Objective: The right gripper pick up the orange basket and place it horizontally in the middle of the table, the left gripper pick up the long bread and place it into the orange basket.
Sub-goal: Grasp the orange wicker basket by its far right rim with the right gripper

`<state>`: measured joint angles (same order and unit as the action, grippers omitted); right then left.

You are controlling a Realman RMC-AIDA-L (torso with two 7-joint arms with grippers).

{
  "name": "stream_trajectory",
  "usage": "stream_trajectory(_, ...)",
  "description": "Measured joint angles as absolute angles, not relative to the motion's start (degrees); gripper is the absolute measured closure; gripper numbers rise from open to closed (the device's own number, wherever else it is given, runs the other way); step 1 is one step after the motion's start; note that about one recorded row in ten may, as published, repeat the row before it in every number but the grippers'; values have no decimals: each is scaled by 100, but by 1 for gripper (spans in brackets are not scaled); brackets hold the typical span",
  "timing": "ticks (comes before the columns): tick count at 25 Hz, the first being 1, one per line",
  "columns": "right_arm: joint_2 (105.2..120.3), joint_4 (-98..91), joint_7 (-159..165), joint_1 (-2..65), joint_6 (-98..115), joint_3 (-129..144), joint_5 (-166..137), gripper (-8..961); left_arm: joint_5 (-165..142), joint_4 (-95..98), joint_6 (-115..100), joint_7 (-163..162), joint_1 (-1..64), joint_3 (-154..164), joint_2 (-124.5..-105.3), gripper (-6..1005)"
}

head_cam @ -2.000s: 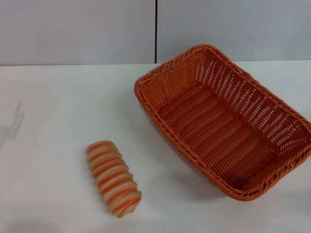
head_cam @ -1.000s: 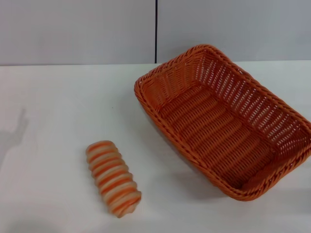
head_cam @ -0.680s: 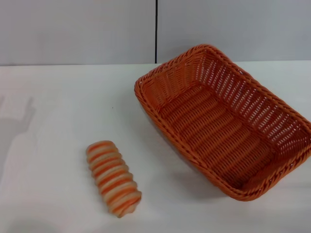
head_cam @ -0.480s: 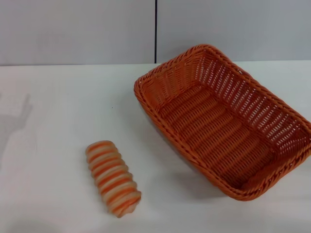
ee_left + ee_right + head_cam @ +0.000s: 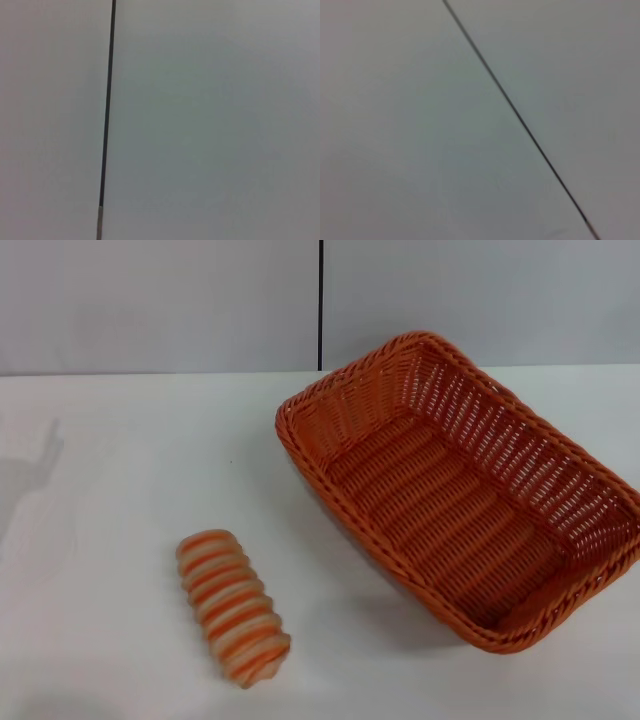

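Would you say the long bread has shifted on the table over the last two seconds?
No. The long bread lies at the same spot and angle on the table, equally far from the orange basket's near corner throughout the head view.

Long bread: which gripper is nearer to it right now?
Cannot tell: neither gripper is in view. The long bread lies on the table's left side, the orange basket on the right.

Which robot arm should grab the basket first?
Probably the right: the basket sits on the table's right side, still slanted, while the bread lies left. Neither gripper shows.
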<state>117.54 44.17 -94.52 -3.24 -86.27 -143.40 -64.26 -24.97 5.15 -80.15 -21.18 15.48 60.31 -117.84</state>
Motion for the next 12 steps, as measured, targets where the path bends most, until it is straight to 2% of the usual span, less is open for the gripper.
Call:
stream_trajectory(3,11704,5081,-8483,-9,-8256,-14659,-7413,370,-2496,626,-7869,-2118,1566,6025,-11757,235)
stream_trajectory(5,11555,5427,-7659,320,-8153,-14870,-8303,369,-2488,702,-7811,-2118,1553,6001,-11763,234)
stream_trajectory(9,11114,5921,-6093,1011,-8375,-15012,-9888,369,-2446,794,-7768,-2149,1536,5968,-11787,234)
stream_trajectory(12,10911,6257,-5344,1376,-8599,-15036,-10467,369,-2435,802,-7595,-2144,1581,5961,-11794,234)
